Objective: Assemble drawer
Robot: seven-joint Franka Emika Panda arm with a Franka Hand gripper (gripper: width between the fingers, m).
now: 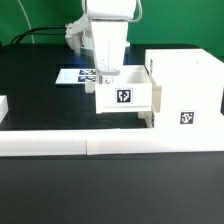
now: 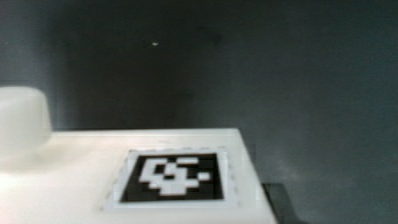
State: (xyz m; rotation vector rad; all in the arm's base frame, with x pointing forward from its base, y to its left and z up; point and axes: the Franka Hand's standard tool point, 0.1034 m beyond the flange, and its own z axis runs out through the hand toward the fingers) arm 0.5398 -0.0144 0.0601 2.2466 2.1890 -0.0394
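drawer tray of white plastic with a square tag [image 1: 124, 96] sits half inside the tall open-fronted white housing [image 1: 185, 88] near the desk's front wall, gripper [image 1: 105, 78] above it, grip unclear, seemingly pushing it home.

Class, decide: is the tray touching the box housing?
Touching. In the exterior view the tray sits partly pushed into the housing, with no gap where they meet.

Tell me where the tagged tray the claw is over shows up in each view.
Exterior view: the tray sits center, partly inside the housing, under the claw.
Wrist view: its white face fills the lower half.
Shared landmark: the tray's square tag.
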